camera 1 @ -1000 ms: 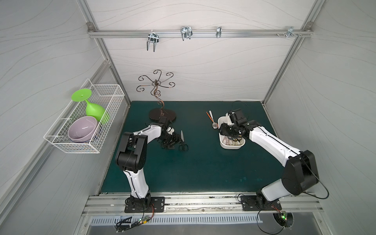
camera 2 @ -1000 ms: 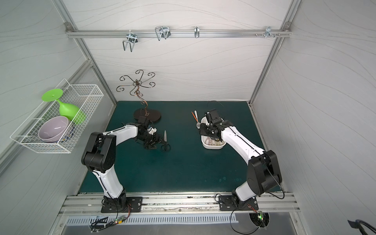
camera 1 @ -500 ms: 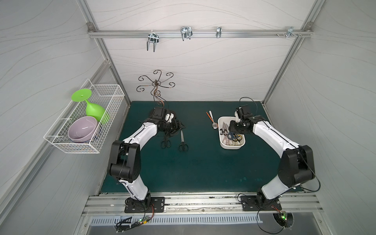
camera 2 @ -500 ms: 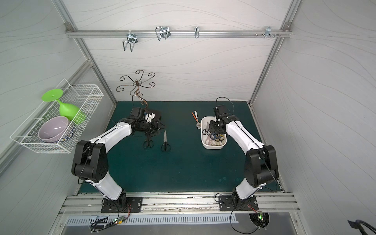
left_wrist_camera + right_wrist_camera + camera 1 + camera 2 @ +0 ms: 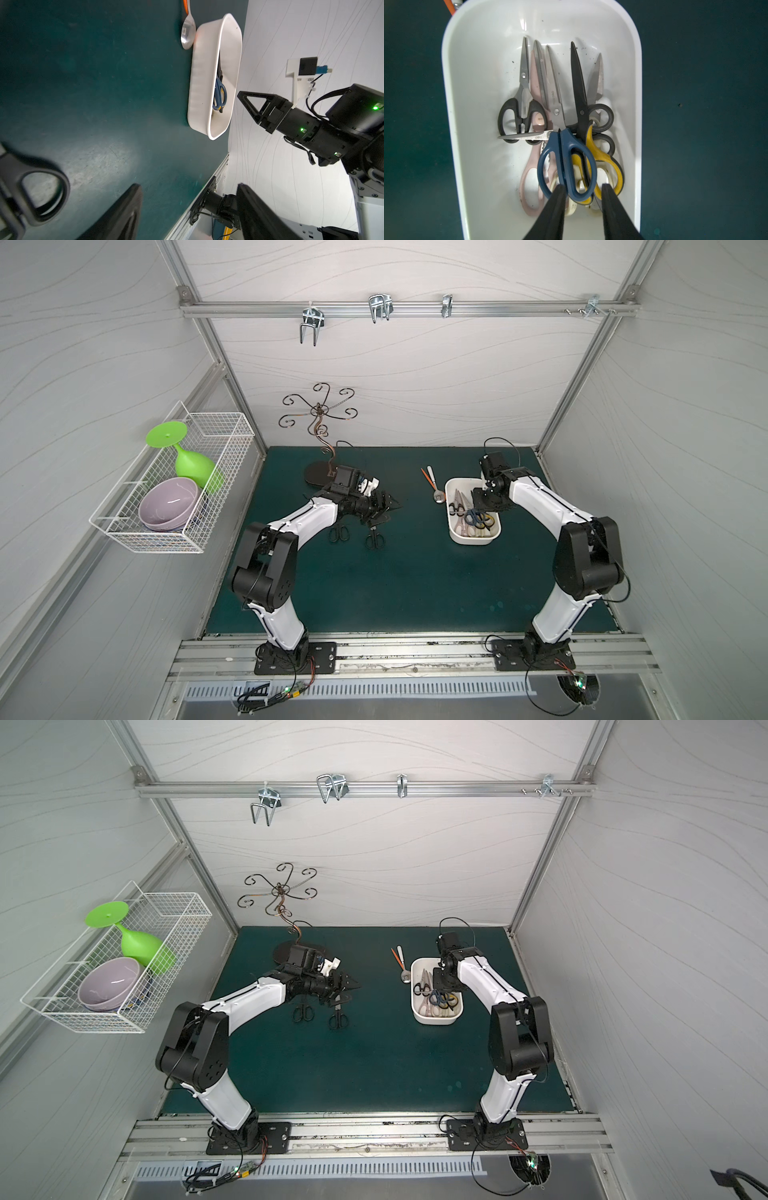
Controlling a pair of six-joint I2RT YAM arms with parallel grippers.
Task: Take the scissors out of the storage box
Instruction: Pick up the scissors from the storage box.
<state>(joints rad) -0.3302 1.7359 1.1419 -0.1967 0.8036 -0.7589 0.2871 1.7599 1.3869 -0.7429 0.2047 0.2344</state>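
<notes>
Right gripper [image 5: 583,191] hovers open and empty above the blue scissors' handle inside the box [image 5: 452,104], at 2 o'clock on the mat [image 5: 415,593]. Left gripper [image 5: 188,187] gapes empty over two black scissors [image 5: 339,533] at 9 o'clock.

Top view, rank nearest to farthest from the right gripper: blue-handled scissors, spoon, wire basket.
1. blue-handled scissors, in the storage box, right at the right gripper.
2. spoon, on the mat beside the box.
3. wire basket, on the left-side wall.
</notes>
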